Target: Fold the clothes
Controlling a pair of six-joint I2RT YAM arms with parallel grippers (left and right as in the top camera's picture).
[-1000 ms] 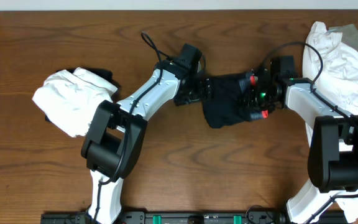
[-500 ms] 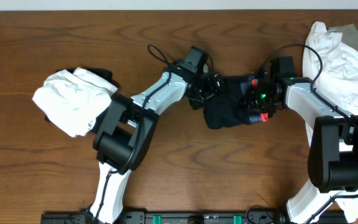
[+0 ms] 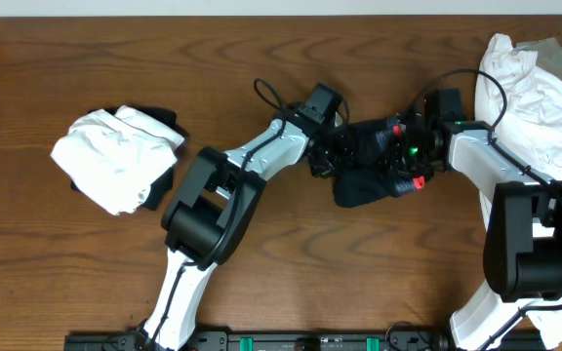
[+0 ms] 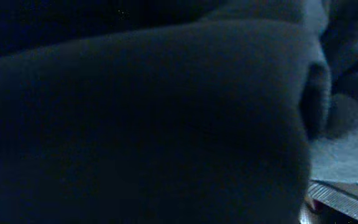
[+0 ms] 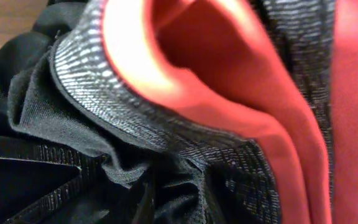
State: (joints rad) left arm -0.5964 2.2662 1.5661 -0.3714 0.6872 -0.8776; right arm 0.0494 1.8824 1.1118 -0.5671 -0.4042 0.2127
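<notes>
A bunched pair of trousers [image 3: 364,177] lies on the table [image 3: 281,283], a little right of the table's middle. The left gripper [image 3: 332,156] touches the left edge of the trousers, and the right gripper [image 3: 400,161] touches their right edge, so the trousers sit between the two. Well to the left of the trousers a heap of garments [image 3: 115,156] rests on the table, with another garment [image 3: 164,122] showing from under the side nearer the trousers. Well to the right of the trousers, and slightly behind them, a second heap [image 3: 540,97] lies at the table's edge. In the left wrist view the trousers fill the frame.
</notes>
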